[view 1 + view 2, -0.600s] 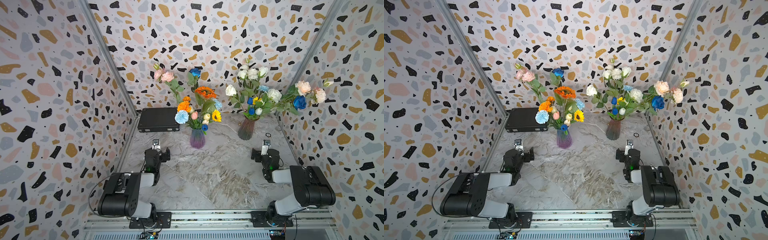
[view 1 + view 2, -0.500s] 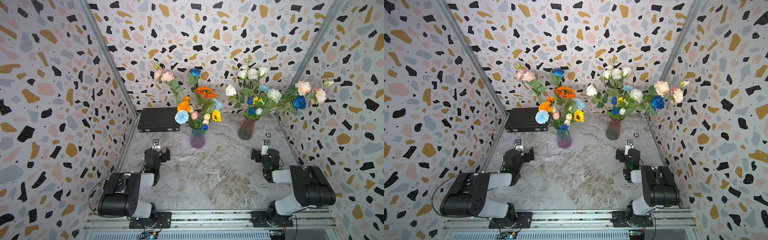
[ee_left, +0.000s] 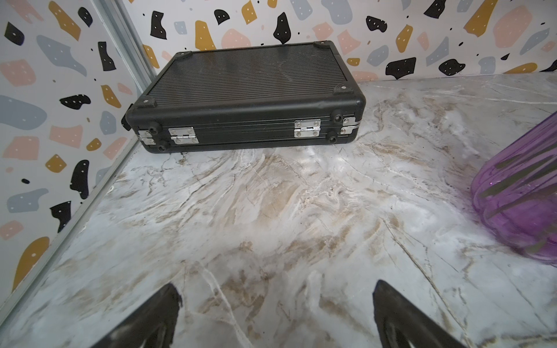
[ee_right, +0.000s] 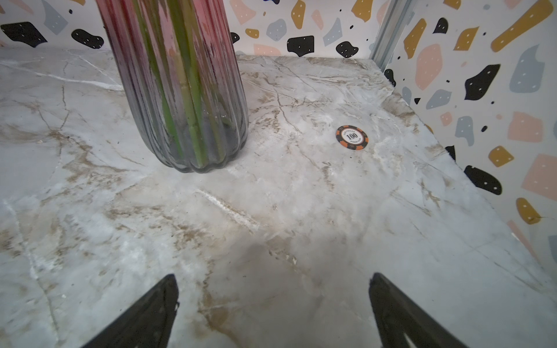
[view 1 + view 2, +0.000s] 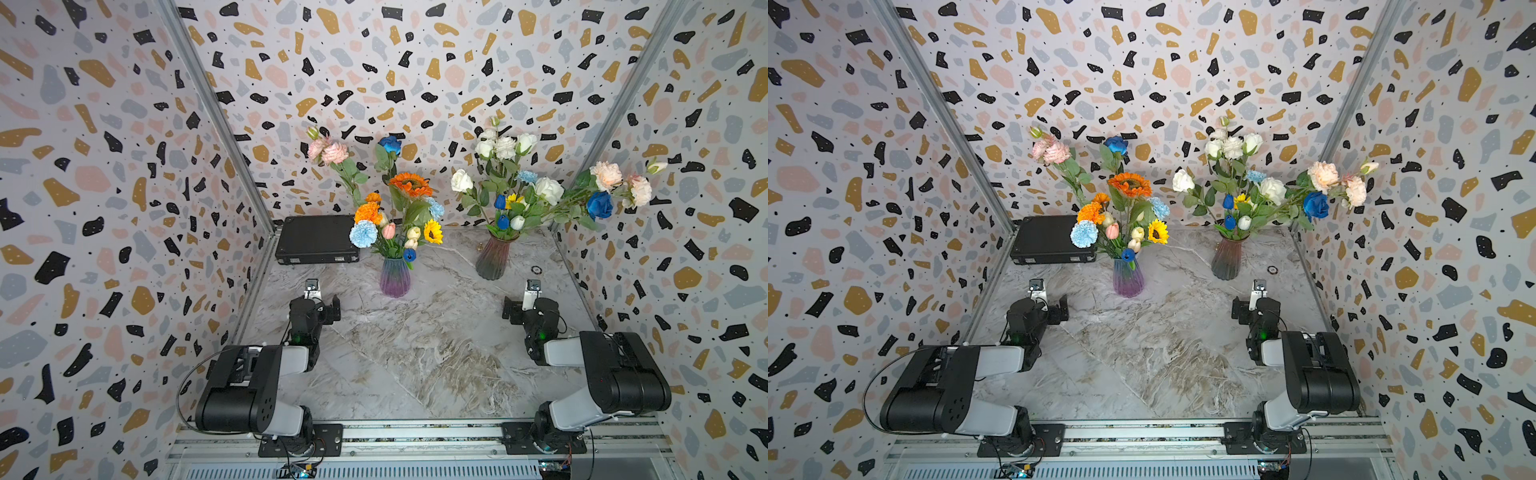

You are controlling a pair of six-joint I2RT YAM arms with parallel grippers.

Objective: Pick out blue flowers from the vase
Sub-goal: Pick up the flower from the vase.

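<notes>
Blue flowers (image 5: 1315, 205) all stand in two vases toward the back of the counter (image 5: 415, 353).

Purple vase (image 5: 395, 282), near the middle: a deep blue rose (image 5: 390, 144) stands highest at the rear. Two pale blue carnations (image 5: 363, 233) sit lower, and a small blue bud (image 5: 409, 254) sits at the rim, among orange, yellow and pink blooms.

Pink-grey vase (image 5: 493, 259), nearer the right wall: a second deep blue rose (image 5: 599, 205) leans out toward that wall. Two blue buds (image 5: 500, 202) and one pale carnation (image 5: 527, 176) are partly screened by white roses (image 5: 548, 190) and leaves. How the stems cross within either bunch cannot be made out.

Left fingers (image 3: 162, 313): spread wide, gripping nothing, low over bare counter and facing a black case (image 3: 241, 96). Only their tips show in the left wrist view, where the purple vase is cut off at the frame edge, blooms out of frame.

Right fingers (image 4: 156, 304): equally wide apart and empty. The right wrist view shows only the pink-grey vase's lower body with green stems inside. A poker chip (image 4: 351, 137) lies near that vase, not touching it.

In both top views the fingers are too dark to separate from the wrists.
</notes>
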